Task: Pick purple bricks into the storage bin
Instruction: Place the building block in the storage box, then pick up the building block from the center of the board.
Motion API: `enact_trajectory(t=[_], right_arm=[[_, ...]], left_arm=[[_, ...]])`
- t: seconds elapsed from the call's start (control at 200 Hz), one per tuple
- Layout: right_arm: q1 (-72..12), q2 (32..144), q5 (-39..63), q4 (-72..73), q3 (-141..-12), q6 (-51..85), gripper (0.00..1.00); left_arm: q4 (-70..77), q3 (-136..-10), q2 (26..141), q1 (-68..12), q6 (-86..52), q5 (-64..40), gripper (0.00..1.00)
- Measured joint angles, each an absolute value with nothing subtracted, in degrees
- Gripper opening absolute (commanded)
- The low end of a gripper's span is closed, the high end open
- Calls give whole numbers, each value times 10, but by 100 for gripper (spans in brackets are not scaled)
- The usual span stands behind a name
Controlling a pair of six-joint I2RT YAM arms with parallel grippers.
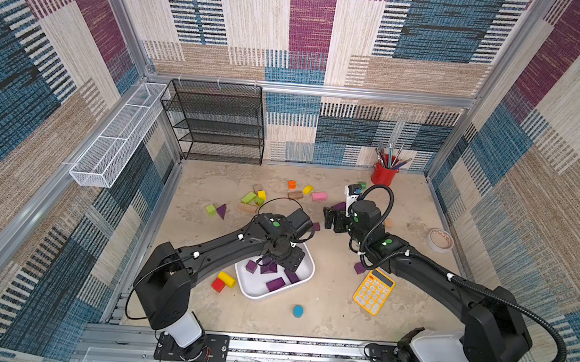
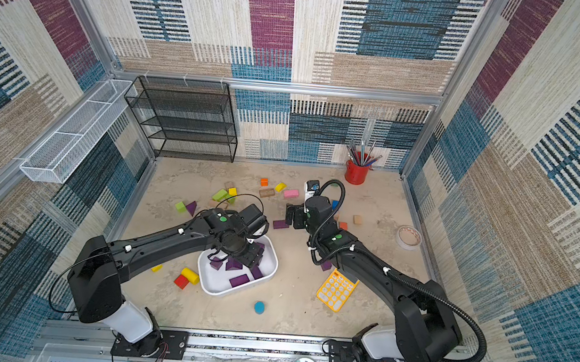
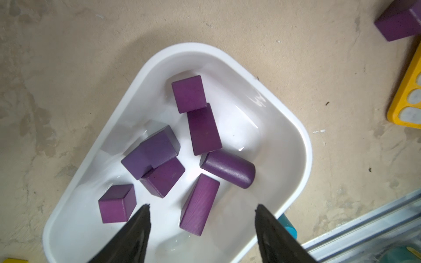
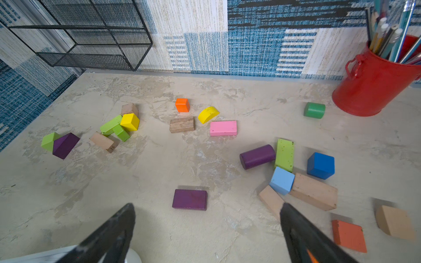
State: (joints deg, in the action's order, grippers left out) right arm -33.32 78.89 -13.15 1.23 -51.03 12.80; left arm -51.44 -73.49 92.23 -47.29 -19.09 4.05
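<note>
White glossy shallow storage bin sits low-centre in both top views and holds seven or so small dark purple matte bricks. Over it hangs the left tool, jaws spread, nothing between them, released. The right tool is spread wide and empty too, hovering just short of a flat purple oblong brick, mid-frame in a top view. Other purple ones loose on the beige surface: a rounded bar just beside a lime green slab, a wedge left of centre against a lime block, and one more beside the yellow calculator. Judged light, rigid, matte enough not to slip. Take the oblong across its short width, on the flat parallel sides. The rounded bar likely rolls; the wedge is best pinched by its flat ends.
</note>
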Motion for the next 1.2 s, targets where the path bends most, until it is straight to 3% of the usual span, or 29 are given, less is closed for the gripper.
enact_trajectory(t=[0.586,1.197], right_arm=[[-333,782,-138,41,-477,88,100],[-333,710,-54,95,-416,51,100]], left_arm=[[-555,-796,954,-417,-192,101,76],[-569,-898,1021,-345,-241,135,74]])
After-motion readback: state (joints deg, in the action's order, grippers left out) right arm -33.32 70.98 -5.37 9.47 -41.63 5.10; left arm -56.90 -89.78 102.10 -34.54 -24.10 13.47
